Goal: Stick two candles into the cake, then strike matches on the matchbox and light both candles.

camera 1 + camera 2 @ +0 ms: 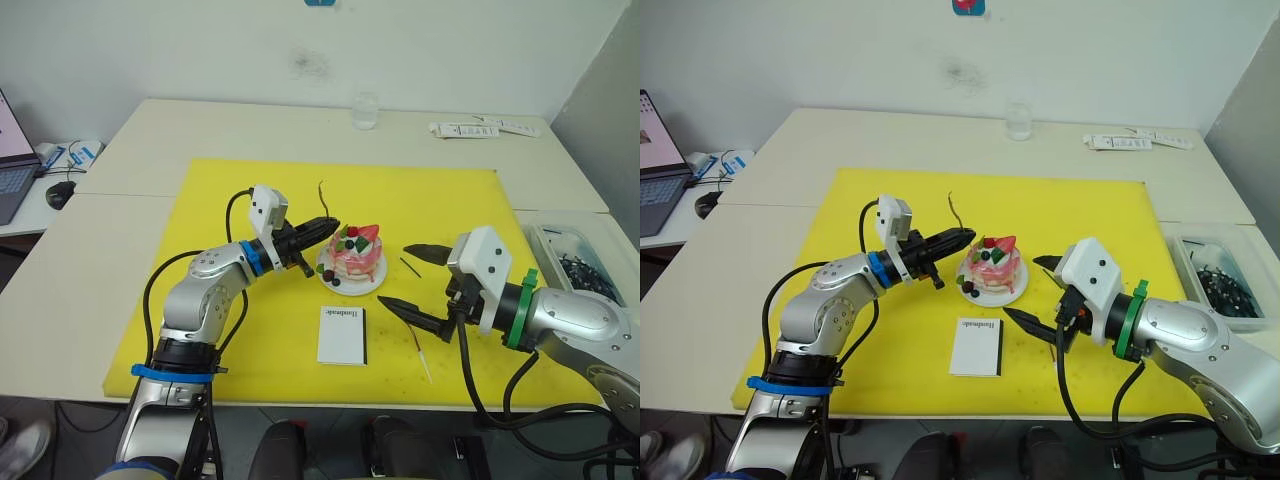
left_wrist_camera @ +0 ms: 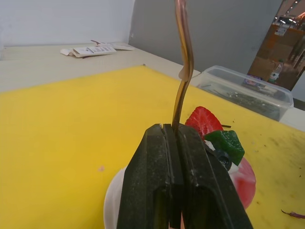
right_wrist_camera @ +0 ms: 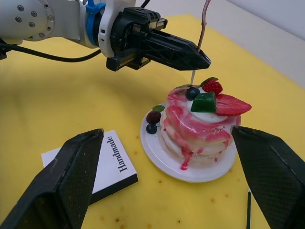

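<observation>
Lying nearest on the yellow mat [image 1: 250, 200], the matchbox [image 1: 342, 334] sits flat with its "Handmade" edge turned toward the cake. Just to its right a second candle [image 1: 419, 350] lies loose on the mat, below the lower finger of the right gripper [image 1: 411, 281].

Right gripper: fingers spread wide, nothing between them. It hangs to the right of the cake [image 1: 354, 260], apart from it; in the right wrist view the cake and its white plate [image 3: 162, 160] sit between the two fingertips' lines, farther out. One match [image 1: 409, 266] lies on the mat between cake and right gripper.

Left gripper [image 1: 331, 226]: fingers pressed together, pinching a candle [image 2: 183, 71] near its lower end. The candle stands roughly upright, wavy, rising above the fingertips. Its pale lower tip hangs just above the cake's top, next to the dark berries and the strawberry [image 3: 229, 105]; contact with the cream cannot be judged.

The mat covers a pale table [image 1: 130, 150]. A clear plastic bin [image 1: 575, 260] with dark contents sits at the right edge. Farther back stand a clear glass [image 1: 365, 110] and white packets [image 1: 485, 128]. A laptop [image 1: 15, 160] and mouse [image 1: 60, 192] lie on the far left. A white wall [image 1: 200, 50] is behind.
</observation>
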